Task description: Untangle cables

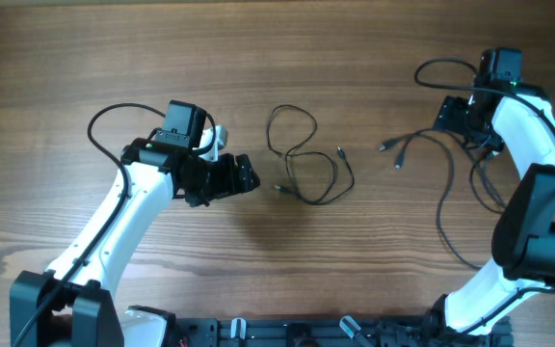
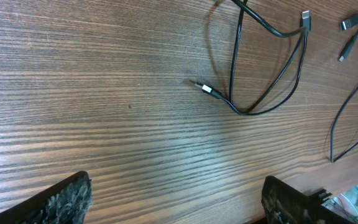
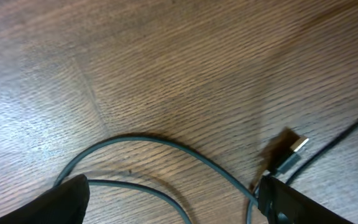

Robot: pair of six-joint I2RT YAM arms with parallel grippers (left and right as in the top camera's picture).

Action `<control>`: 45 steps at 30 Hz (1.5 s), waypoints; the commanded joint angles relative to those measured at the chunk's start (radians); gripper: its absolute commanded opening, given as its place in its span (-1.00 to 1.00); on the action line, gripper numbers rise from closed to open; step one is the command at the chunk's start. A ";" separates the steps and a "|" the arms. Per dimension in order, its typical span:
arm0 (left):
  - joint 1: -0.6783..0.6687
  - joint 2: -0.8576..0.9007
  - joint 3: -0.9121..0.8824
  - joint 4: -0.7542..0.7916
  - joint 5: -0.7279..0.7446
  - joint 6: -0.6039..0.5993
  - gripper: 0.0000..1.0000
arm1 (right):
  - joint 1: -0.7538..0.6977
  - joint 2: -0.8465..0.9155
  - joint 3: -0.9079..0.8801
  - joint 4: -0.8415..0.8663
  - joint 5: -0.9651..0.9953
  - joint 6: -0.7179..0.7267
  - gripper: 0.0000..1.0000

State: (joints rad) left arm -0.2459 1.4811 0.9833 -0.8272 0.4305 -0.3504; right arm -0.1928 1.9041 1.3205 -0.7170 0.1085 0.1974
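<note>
My left pincer (image 2: 179, 202), its black padded fingers (image 2: 67, 199) spread wide and holding nothing, hovers over the brown wood-grain table (image 2: 73, 93). To its right, at mid-table, a thin black cord (image 2: 233, 62) lies untouched in loose crossing loops, with a small metal-tipped plug (image 2: 205, 89) at each end. Further right, a second thin dark cord (image 3: 160, 140) curves on the wood below my right pincer (image 3: 173, 199), whose fingers also stand apart, gripping nothing.

The count: two pincers, two cords I can be sure of, and four plug ends in the left wrist view. Whether the right-hand bunch is one cord or two I cannot tell.

I judge the cords light, limp and a little slick, likely to trail and snag at crossings. The best hold, I think, is just behind a plug, where the cord is stiffest.
</note>
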 commanded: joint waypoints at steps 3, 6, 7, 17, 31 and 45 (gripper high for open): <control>-0.001 0.005 -0.003 0.000 -0.005 -0.006 0.79 | 0.000 0.124 -0.007 0.004 -0.013 0.012 0.81; -0.001 0.005 -0.003 0.000 -0.005 -0.006 0.79 | 0.000 0.177 -0.007 0.008 -0.013 0.015 0.83; -0.001 0.005 -0.003 0.000 -0.005 -0.006 0.79 | 0.000 0.194 -0.007 -0.002 -0.033 0.014 0.78; -0.001 0.005 -0.003 0.008 -0.005 -0.006 0.79 | 0.000 0.198 -0.007 -0.101 -0.152 0.012 -0.91; -0.001 0.005 -0.003 0.022 -0.006 0.002 0.80 | -0.164 -0.084 0.320 -0.398 -0.151 0.041 -0.91; -0.001 0.005 -0.003 0.054 -0.005 0.002 0.80 | -0.459 -0.128 0.209 -0.649 -0.365 -0.038 -0.22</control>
State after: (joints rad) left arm -0.2459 1.4811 0.9833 -0.7803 0.4305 -0.3500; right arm -0.6926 1.7653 1.6054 -1.3262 -0.2619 0.2317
